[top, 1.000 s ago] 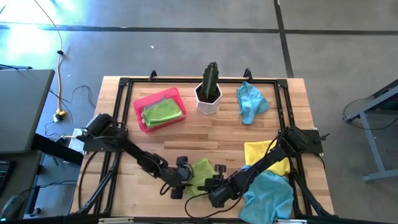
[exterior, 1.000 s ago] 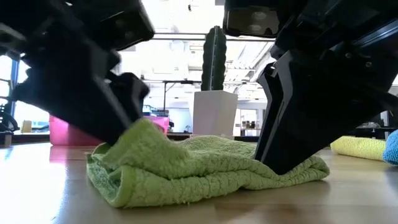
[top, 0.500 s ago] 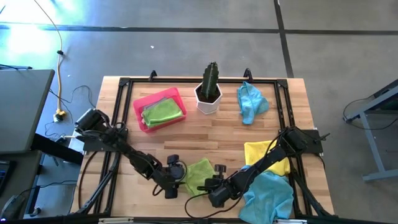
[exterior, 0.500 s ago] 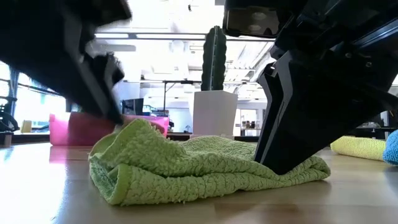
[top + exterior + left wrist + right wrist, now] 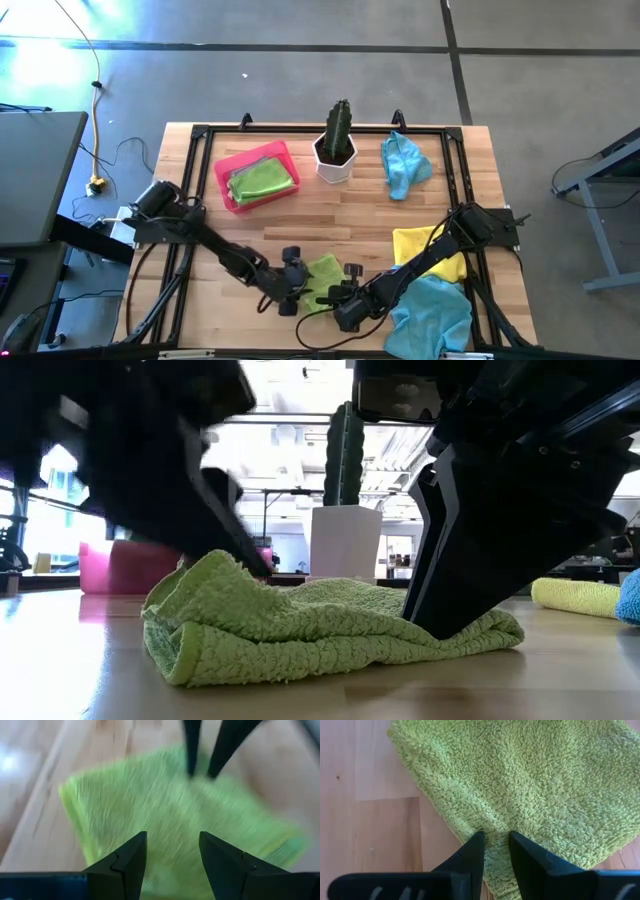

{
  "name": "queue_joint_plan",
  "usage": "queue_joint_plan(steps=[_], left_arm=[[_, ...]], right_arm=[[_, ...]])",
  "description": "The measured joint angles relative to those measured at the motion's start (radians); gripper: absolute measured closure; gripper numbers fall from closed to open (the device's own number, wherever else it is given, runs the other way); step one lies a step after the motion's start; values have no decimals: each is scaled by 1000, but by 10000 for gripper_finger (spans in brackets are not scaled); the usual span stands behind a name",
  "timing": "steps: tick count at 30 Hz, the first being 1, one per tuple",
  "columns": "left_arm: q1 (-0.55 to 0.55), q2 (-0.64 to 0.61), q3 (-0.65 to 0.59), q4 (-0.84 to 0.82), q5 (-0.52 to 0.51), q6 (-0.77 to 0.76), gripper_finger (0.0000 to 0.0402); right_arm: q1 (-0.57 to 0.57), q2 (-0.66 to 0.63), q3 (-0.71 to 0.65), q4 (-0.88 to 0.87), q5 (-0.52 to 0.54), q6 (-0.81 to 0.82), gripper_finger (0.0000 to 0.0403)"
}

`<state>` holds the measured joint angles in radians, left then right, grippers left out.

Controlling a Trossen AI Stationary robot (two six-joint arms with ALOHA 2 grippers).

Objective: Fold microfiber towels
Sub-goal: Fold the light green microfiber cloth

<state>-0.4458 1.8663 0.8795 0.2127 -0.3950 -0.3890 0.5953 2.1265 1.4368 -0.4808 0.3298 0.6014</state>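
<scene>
Two pincers met over the green towel [image 5: 322,275] at the table's near edge. Low down, my right pincer [image 5: 440,622] pinned its edge, fingers nearly together. My left pincer [image 5: 170,851] hung just above, apart, empty. Mid-fold; next I should grip a free corner.

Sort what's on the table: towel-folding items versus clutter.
For the job: green towel being worked on, yellow towel, blue towel, second blue towel, green towel in the tray.
Just lying about: pink tray, potted cactus.

Lime green towel [image 5: 330,630], folded, rumpled, near table edge
</scene>
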Motion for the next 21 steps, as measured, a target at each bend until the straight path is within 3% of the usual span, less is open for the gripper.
queue_joint_plan(steps=[12, 17, 21], left_arm=[[-29, -59, 0, -218, -6, -82, 229], [-55, -65, 0, -356, -7, -187, 229], [-72, -67, -1, -376, -11, -255, 229]], right_arm=[[-1, 0, 0, -1, -14, 0, 316], [-2, 0, 0, -1, -15, 0, 316], [-3, 0, 0, 0, -15, 0, 316]])
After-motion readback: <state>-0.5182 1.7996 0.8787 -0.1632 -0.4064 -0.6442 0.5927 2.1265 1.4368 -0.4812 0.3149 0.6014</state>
